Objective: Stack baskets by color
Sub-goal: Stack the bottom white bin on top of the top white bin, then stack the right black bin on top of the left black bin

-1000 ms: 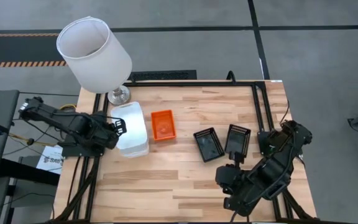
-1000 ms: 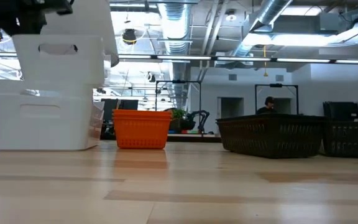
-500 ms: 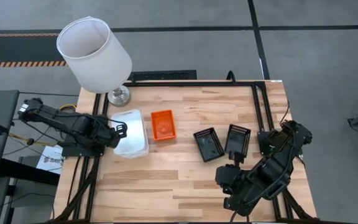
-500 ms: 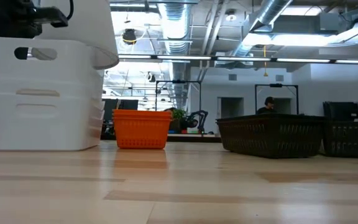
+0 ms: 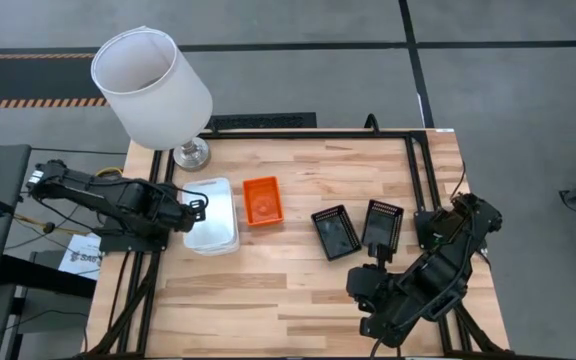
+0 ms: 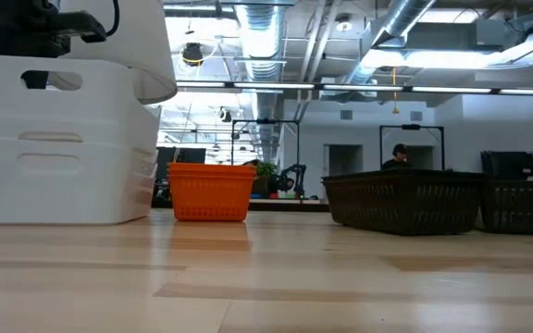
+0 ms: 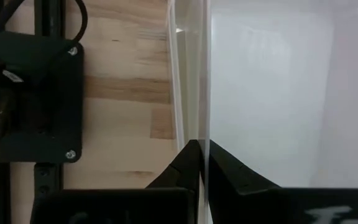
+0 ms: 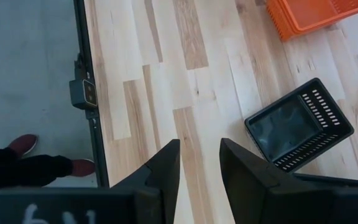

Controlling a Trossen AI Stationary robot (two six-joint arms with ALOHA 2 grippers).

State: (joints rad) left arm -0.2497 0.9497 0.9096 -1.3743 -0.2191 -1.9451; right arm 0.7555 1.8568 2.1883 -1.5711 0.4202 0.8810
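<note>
Left gripper pinching top white basket's wall, seen best from wrist; arm low, reaching from worktop's left.

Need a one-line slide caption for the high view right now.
Left gripper pinches the top white basket's wall on its stack; orange basket and two black baskets wait; right gripper hovers open.

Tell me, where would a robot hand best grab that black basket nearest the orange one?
Probably by a rim wall, coming straight down. The black basket lies open side up, apart from the other black basket, so one finger could slip inside and one outside. The open right gripper is the nearer one.
</note>
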